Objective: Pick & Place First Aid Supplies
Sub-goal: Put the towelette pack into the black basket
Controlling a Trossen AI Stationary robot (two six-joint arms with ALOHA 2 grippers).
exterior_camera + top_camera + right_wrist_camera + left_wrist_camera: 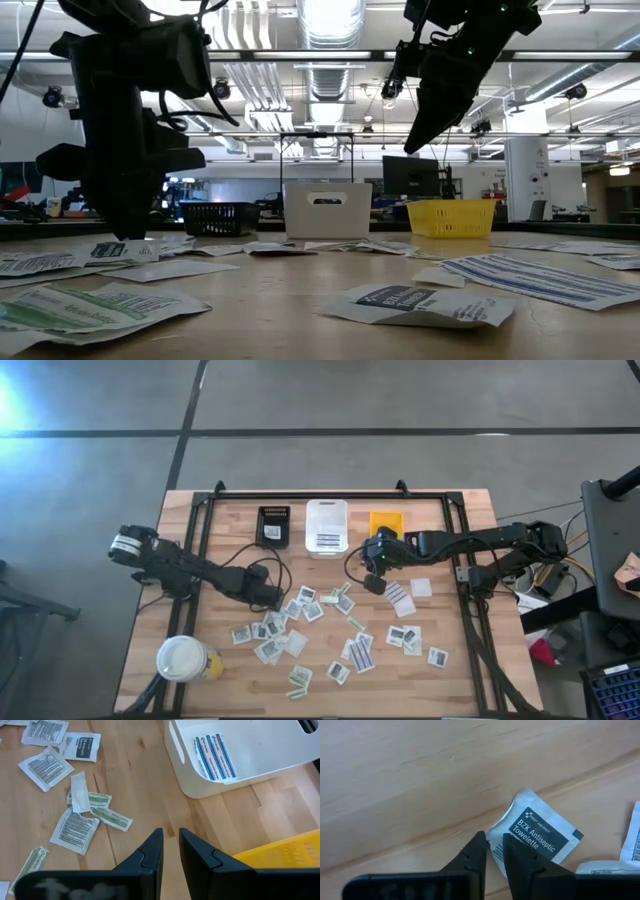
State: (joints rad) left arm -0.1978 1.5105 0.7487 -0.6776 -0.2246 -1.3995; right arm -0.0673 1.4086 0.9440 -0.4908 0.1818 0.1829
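Wooden table: left gripper, jaws narrowly parted, straddles the towelette packet's edge; right gripper, slightly open, empty, hovers at the white bin's 5 o'clock

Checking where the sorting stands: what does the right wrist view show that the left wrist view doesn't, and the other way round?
Only the right wrist view shows the white plastic bin holding blue-striped white packets, a corner of the yellow basket, narrow pale green strips and the right gripper hanging above bare wood, nothing between its fingers. Only the left wrist view shows the left gripper closing on the edge of a white antiseptic towelette packet. Both show the wooden tabletop and scattered paper packets.
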